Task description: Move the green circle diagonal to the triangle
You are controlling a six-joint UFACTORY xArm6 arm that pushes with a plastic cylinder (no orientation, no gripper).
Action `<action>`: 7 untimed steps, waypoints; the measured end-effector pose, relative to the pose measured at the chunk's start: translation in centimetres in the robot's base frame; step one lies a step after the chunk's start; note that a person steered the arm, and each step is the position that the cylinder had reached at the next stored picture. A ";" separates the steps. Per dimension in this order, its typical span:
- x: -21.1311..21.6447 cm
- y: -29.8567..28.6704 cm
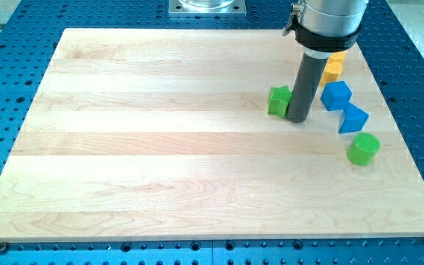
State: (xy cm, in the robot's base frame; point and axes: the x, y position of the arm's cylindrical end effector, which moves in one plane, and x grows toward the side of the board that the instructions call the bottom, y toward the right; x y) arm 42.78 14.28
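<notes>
The green circle (363,149) is a short cylinder at the view's right, just below a blue triangle (352,118). A second blue block (336,95) sits up and left of the triangle, touching it. My tip (297,118) is the lower end of the dark rod. It rests on the board right beside a green block (277,101), on that block's right side, touching or nearly touching it. The tip is well to the left of the green circle and above it. A yellow block (333,68) stands behind the rod, partly hidden by it.
The wooden board (160,147) lies on a blue perforated table (6,250). The arm's grey body (328,22) hangs over the board's top right. The board's right edge is close to the green circle.
</notes>
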 end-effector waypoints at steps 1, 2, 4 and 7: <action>2.1 -0.7; 7.7 -0.1; 15.6 4.6; 5.7 6.4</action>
State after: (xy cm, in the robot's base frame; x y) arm 48.52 20.72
